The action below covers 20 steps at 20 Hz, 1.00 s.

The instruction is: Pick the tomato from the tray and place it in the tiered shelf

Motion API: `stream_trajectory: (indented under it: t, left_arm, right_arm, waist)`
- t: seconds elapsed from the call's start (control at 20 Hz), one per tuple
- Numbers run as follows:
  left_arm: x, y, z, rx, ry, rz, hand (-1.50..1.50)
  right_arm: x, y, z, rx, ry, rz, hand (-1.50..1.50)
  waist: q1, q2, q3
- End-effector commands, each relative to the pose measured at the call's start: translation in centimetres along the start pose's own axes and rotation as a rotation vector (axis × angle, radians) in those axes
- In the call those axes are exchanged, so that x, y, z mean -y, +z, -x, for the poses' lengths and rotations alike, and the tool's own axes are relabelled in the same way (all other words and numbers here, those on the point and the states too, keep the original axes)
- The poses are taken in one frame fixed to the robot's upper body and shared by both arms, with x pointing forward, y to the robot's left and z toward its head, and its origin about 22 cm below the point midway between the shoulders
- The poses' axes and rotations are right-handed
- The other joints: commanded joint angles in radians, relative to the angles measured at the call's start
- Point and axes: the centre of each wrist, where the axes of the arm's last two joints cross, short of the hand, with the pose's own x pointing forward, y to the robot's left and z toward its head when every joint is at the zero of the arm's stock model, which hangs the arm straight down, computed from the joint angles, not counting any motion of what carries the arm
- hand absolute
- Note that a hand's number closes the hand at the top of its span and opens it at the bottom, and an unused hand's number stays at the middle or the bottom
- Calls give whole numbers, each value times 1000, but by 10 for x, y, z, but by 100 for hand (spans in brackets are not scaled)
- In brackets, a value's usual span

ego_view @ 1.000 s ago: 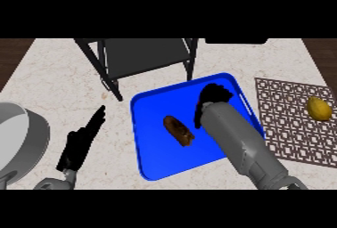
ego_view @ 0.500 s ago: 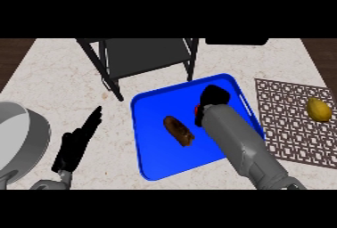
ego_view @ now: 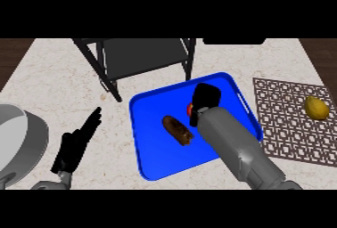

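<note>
The tomato (ego_view: pixel 189 108) shows only as a small red patch on the blue tray (ego_view: pixel 154 156), mostly hidden under my right hand (ego_view: pixel 205 101). That hand comes in over the tray's upper right part with its fingers curled down round the tomato. The tiered shelf (ego_view: pixel 141 53), dark grey with a black frame, stands just beyond the tray's far edge. At the lower left my left hand (ego_view: pixel 76 144) rests on the counter, open with straight fingers pointing away.
A brown oblong food item (ego_view: pixel 179 130) lies in the tray's middle, close to my right forearm. A yellow lemon (ego_view: pixel 316 107) sits on a brown patterned mat (ego_view: pixel 283 133) at the right. A grey pot (ego_view: pixel 16 138) stands at the left edge.
My right hand's fingers, stretched out over the tray a second ago, have curled down onto the tomato, whose red edge now shows. The left hand has barely shifted.
</note>
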Motion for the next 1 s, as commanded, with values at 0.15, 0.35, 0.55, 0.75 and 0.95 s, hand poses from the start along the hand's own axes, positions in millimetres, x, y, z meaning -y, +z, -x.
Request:
stream_trajectory:
  t: [0.15, 0.35, 0.55, 0.75, 0.95]
  left_arm:
    - [-3, 6, 9, -3, -9, -20, 0]
    - [3, 15, 22, -8, 6, -22, 0]
    - [0, 5, 14, -28, 3, -22, 0]
    - [0, 0, 7, -21, 17, -17, 0]
    - [-5, -2, 6, 13, 16, -12, 0]
  right_arm:
    - [-10, 39, 10, 330, -25, 50, 150]
    - [52, 71, 10, 360, -88, 162, 150]
    - [98, 96, 24, 367, -105, 346, 150]
    - [145, 138, 12, 404, -336, 452, 150]
    - [180, 155, 27, 430, -444, 532, 150]
  waist:
    - [-26, -4, 1]
    - [-33, -8, 1]
    - [-42, -9, 1]
    - [-26, -4, 1]
    - [-13, 2, 1]
